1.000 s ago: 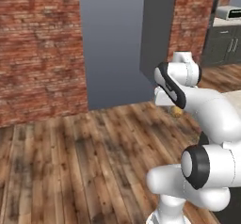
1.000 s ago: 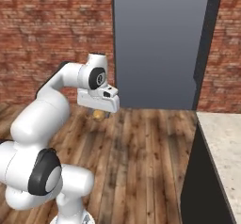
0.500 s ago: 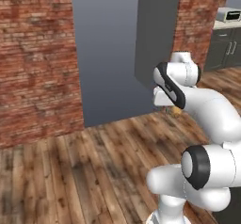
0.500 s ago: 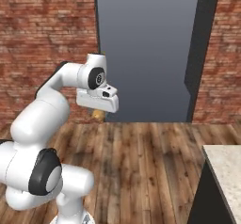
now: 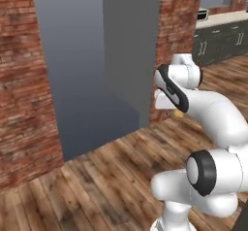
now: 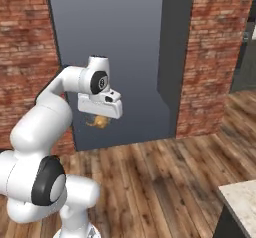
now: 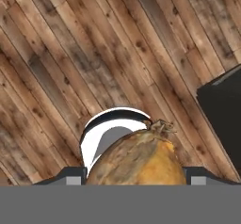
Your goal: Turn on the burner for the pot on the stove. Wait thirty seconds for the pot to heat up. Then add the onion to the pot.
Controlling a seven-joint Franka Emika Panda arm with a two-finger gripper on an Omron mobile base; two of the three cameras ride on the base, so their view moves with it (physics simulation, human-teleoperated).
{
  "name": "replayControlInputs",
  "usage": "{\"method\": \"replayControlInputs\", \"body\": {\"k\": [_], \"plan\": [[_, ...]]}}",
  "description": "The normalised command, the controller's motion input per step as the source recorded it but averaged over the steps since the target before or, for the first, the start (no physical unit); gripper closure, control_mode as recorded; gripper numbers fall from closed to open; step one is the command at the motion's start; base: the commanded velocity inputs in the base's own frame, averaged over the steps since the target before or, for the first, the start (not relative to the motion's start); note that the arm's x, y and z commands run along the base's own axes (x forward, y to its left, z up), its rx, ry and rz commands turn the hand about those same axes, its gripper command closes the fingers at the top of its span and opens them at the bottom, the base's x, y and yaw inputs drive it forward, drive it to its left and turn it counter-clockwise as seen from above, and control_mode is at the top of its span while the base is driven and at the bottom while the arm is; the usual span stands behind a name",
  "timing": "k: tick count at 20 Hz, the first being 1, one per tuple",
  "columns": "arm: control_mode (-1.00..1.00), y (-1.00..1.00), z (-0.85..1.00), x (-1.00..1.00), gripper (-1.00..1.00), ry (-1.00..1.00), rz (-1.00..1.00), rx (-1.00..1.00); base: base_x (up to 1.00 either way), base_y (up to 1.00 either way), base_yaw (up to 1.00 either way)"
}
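While we carry onion [image 7: 141,159] high over wood floor [image 6: 165,182], claw [image 6: 100,120] squeezes it tight. If base bumps, onion slips, rolls away. Pot, stove nowhere near.

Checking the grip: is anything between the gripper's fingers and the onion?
Nothing: in the hand view the onion sits directly between the gripper fingers, with wooden floor far below.
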Motion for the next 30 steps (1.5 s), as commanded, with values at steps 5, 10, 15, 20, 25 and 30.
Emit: {"method": "replayControlInputs", "body": {"k": [5, 10, 15, 20, 25, 30], "plan": [[1.00, 0.00, 0.00, 0.00, 1.00, 0.00, 0.00, 0.00, 0.77, 0.29, -0.64], [1.00, 0.00, 0.00, 0.00, 1.00, 0.00, 0.00, 0.00, 0.68, 0.18, -0.71], [1.00, 0.00, 0.00, 0.00, 1.00, 0.00, 0.00, 0.00, 0.95, 0.62, -0.64], [1.00, 0.00, 0.00, 0.00, 1.00, 0.00, 0.00, 0.00, 1.00, 0.75, -0.55], [1.00, 0.00, 0.00, 0.00, 1.00, 0.00, 0.00, 0.00, 1.00, 0.26, -0.42], [1.00, 0.00, 0.00, 0.00, 1.00, 0.00, 0.00, 0.00, 1.00, 0.03, -0.28]]}}
